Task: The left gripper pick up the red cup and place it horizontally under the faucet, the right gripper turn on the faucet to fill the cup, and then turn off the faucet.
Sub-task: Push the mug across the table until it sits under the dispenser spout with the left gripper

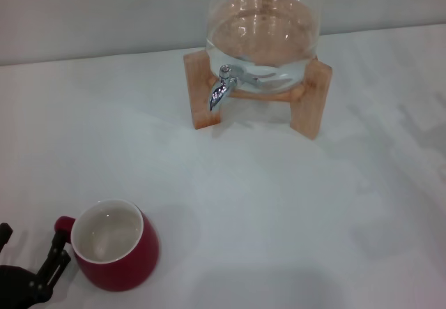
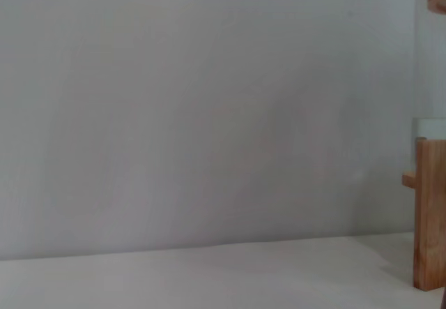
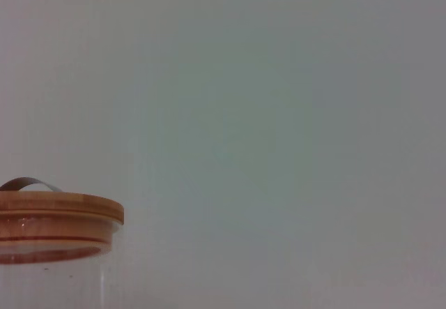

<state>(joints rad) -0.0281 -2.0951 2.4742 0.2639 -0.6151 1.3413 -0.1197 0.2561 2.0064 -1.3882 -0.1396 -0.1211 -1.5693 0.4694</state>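
One red cup (image 1: 115,246), squat and rounded, glossy dark-red outside, white inside, small loop handle (image 1: 64,223) on the side toward the robot's left; it stands upright on the white desk (image 1: 279,204), at the near left of the head view, well apart from the faucet

One faucet (image 1: 221,89), small, shiny chrome, spout curved downward, knob or lever on top; fitted low on the front of a clear glass jar (image 1: 263,37) that holds clear liquid. The jar sits on a light wooden stand (image 1: 309,103) with plank legs, at the far middle of the desk against a pale wall. Nothing lies under the spout

One left tool (image 1: 28,264), black, two thin fingers, seen only at the lower left corner of the head view. Its fingers (image 1: 57,253) stand spread apart and released, grasping nothing; the nearer finger is just beside the cup's handle, and whether it touches cannot be told

Left wrist view: pale wall, desk edge, one leg of the wooden stand (image 2: 431,211) and a strip of the glass jar at the side

Right wrist view: wooden lid (image 3: 59,215) of the jar with a curved metal handle above it, glass below, pale wall behind

One right tool: not seen in any view
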